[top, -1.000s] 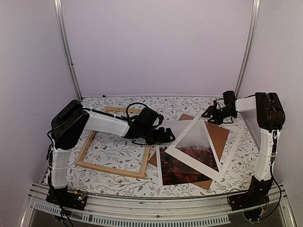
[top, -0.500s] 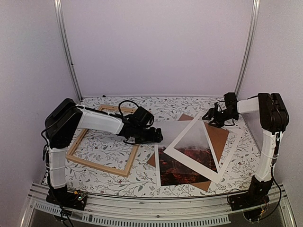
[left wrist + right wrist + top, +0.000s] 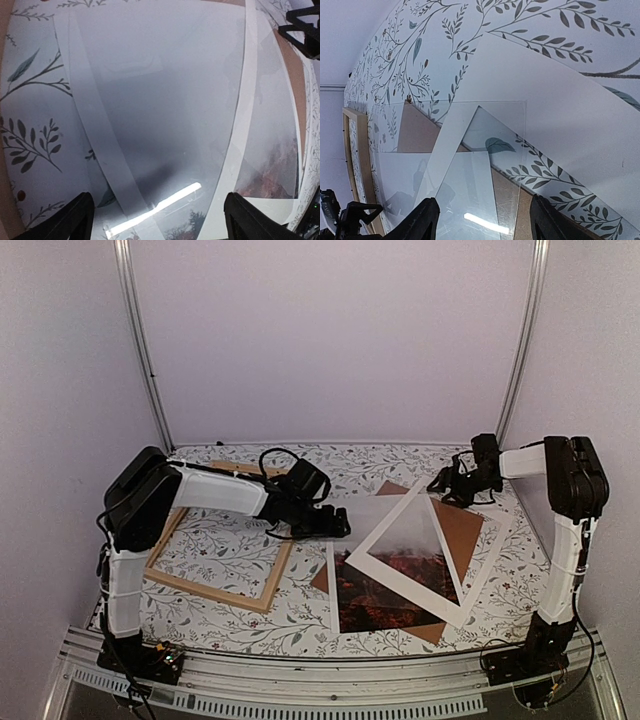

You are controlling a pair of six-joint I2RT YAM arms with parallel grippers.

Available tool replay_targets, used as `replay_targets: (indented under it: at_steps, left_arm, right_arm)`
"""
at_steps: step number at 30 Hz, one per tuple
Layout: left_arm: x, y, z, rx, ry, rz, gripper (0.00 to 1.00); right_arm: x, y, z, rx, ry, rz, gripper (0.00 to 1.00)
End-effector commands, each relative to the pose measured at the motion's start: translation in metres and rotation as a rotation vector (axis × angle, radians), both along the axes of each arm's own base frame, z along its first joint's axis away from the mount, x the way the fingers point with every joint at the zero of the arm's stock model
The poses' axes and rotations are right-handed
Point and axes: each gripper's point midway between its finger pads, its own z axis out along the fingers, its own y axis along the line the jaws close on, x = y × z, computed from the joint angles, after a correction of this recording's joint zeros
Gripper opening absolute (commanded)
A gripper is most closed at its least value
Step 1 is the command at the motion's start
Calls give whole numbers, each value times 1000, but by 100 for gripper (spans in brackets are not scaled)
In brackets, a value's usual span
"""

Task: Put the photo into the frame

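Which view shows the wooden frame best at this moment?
Top external: the frame lies flat with nearly its whole outline visible, the left arm crossing its far corner. Right wrist catches only a narrow part of the frame at its left edge. Left wrist shows nothing surely of it.

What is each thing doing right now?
frame, lying flat, empty
photo, flat, partly under the white mat
white mat, lying crooked across the photo
backing board, flat, under the white mat
clear sheet, lying flat
left gripper, open, holding nothing
right gripper, open, holding nothing

One frame, one photo, one mat
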Motion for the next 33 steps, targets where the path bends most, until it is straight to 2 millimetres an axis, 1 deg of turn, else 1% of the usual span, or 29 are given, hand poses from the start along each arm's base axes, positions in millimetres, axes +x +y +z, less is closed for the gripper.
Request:
replay_targets:
  at_steps: [1,7,9,11,14,19,21,24,27,29,30,31,32,33]
  left_arm:
    - [-39,-4,-45,-37,219,-55,92]
    - [-36,-20,-26,-193,224,-36,91]
    - [-34,-19,-20,-226,220,-25,90]
    - [-28,-22,-10,-280,200,-17,90]
    - [-24,-22,0,-337,188,-10,89]
    - [-19,-18,14,-413,177,6,88]
    - [-16,-14,17,-419,165,15,88]
    - [-7,-5,20,-374,125,33,88]
    - [-2,3,17,-288,95,30,89]
    - [0,4,16,-261,83,26,90]
    - [-1,5,15,-252,81,25,90]
    - [-2,6,14,-243,78,23,91]
    - [-3,6,13,-232,76,18,91]
    - [-3,6,13,-223,68,14,91]
  right_arm:
    - [-7,11,-15,18,41,20,66]
    - [-18,21,-10,89,44,26,65]
    - [-21,24,-8,110,45,26,65]
    - [-24,26,-7,129,45,25,64]
    - [-27,29,-1,168,40,24,64]
    - [-25,29,12,173,14,19,64]
    - [-21,25,16,140,5,10,64]
    - [-10,6,20,34,-25,-30,67]
    - [-7,-10,22,-56,-27,-56,69]
    - [-12,-16,21,-100,-19,-53,70]
    - [-18,-18,21,-113,-12,-48,70]
    - [-26,-20,18,-124,-1,-47,71]
    - [-33,-20,21,-130,-1,-40,71]
    - [-44,-19,17,-134,17,-32,71]
